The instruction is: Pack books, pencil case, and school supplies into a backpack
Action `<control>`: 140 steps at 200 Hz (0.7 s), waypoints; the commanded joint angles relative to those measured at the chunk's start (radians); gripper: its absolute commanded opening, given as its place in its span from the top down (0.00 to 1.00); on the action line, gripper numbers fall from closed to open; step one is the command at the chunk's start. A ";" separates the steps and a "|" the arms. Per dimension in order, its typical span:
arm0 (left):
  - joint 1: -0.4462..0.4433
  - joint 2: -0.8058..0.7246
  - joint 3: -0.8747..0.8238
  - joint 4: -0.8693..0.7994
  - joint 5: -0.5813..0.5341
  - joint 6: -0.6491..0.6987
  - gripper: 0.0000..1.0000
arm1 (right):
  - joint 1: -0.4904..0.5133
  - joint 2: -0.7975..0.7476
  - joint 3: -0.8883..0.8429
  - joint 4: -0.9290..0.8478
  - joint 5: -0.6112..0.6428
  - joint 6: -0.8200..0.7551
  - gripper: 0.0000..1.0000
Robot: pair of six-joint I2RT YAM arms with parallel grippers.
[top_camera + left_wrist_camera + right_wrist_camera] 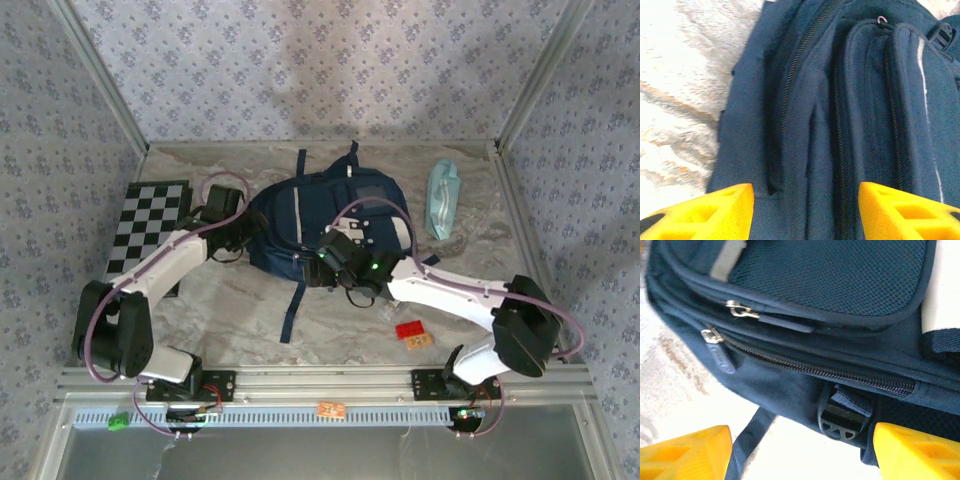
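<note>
Found backpack [320,225] at frame centre, its main zipper [815,371] running left-to-right just ahead of right gripper [802,432], pull [715,336] up-left of those parted, empty jaws; left gripper [805,187] likewise spread, farther off; pencil case [443,198] upper right.

Bright even light; table [670,60] washed out in wrist views; backpack [850,125] slightly blurred.
</note>
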 commanded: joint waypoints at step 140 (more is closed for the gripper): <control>-0.154 0.084 -0.027 0.173 0.093 -0.282 0.99 | -0.126 -0.052 0.023 -0.203 0.042 -0.130 0.20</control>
